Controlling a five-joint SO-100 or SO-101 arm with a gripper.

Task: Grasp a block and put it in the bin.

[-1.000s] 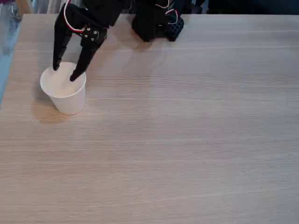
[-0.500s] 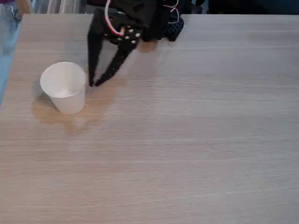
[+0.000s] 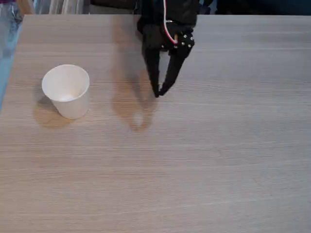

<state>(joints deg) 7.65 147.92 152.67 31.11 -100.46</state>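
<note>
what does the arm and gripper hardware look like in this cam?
In the fixed view the arm is all black, matte, blocky plastic. The gripper has two long black fingers tapering to narrow tips. A red and white cable pair loops down its body, and small pale screw heads dot the finger base.

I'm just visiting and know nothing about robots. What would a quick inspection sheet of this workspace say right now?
Surface: light wood-grain table, with the arm's shadow on it.
Job's things: white paper cup upright at left; what is inside cannot be told.
Clutter: nothing seen.
Gripper: black gripper pointing down right of the cup, fingertips nearly together, holding nothing.
Cables: red and white wires on the arm.
Surroundings: dark background beyond the far edge.
</note>
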